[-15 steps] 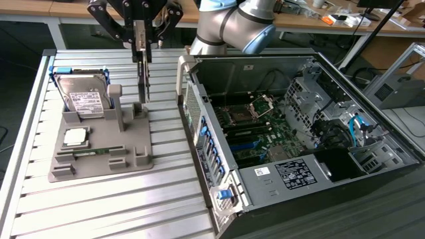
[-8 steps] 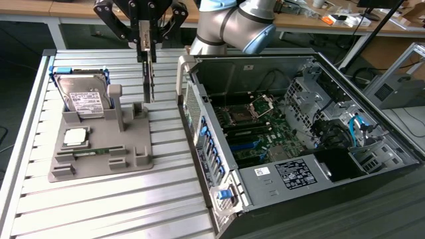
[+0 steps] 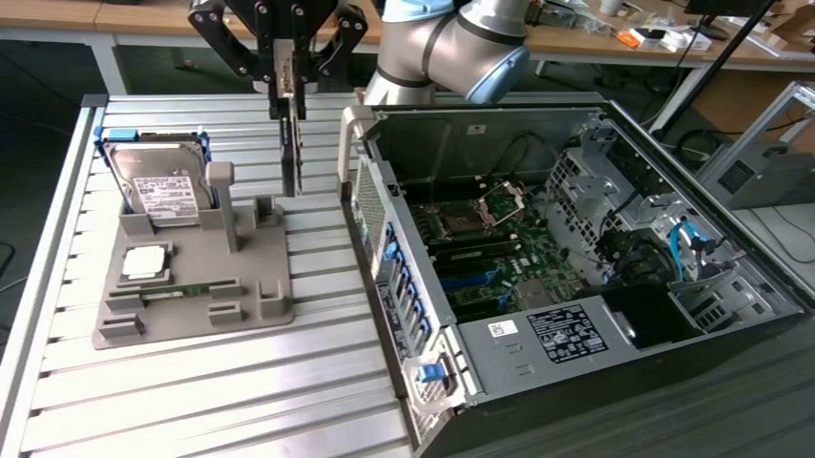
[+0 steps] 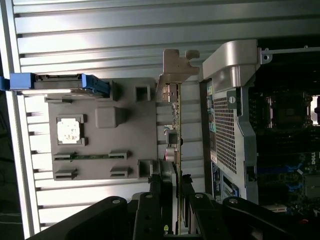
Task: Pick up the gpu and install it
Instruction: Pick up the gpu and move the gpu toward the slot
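Observation:
The gpu point(image 3: 292, 153) is a thin dark card that hangs edge-on and upright from my gripper point(image 3: 290, 81), which is shut on its top edge. It is lifted clear of the grey holder tray point(image 3: 191, 310), in the gap between the tray and the open computer case point(image 3: 382, 191). In the wrist view the gpu point(image 4: 173, 125) runs away from my gripper point(image 4: 171, 200), with its silver bracket point(image 4: 176, 62) at the far end. The black fingers point(image 4: 153, 200) clamp the card from both sides.
On the tray stand a silver hard drive point(image 3: 159, 186) in a blue carrier, a square processor point(image 3: 144, 260) and a slim green memory stick point(image 3: 191, 286). The case's motherboard point(image 3: 491, 253) lies exposed. All of it rests on a ribbed metal table point(image 3: 255, 382).

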`<state>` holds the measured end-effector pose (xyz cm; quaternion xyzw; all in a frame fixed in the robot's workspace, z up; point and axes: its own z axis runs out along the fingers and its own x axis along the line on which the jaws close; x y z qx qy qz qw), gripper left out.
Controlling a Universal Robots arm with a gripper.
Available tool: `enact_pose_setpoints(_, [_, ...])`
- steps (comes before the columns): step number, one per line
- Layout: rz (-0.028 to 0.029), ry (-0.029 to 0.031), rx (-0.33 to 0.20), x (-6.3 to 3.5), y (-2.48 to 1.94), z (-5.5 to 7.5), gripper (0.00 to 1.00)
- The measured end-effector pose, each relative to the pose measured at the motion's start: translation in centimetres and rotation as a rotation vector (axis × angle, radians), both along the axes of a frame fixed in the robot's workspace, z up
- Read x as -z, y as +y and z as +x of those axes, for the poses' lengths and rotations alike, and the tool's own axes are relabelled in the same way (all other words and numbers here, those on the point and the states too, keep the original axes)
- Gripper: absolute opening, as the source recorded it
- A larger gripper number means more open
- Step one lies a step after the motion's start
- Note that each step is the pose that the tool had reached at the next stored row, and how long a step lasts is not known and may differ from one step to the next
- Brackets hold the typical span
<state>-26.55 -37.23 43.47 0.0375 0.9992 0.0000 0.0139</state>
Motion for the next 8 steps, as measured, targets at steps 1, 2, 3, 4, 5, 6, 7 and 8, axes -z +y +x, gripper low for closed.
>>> enact_pose_setpoints(1, [0.0000,0.0000,0.000,0.00,0.00,0.06,0.27])
enact_pose_setpoints(2, [0.0000,0.0000,0.000,0.00,0.00,0.14,0.27])
enact_pose_setpoints(3, [-0.0001,0.0001,0.000,0.00,0.00,0.20,0.27])
enact_pose_setpoints(4, [-0.0001,0.0001,0.000,0.00,0.00,0.26,0.27])
enact_pose_setpoints(5, [-0.0001,0.0000,0.000,0.00,0.00,0.32,0.27])
enact_pose_setpoints(6, [-0.0001,0.0001,0.000,0.00,0.00,0.35,0.27])
enact_pose_setpoints(7, [-0.0001,0.0000,0.000,0.00,0.00,0.40,0.27])
enact_pose_setpoints(8, [-0.0001,0.0000,0.000,0.00,0.00,0.46,0.27])
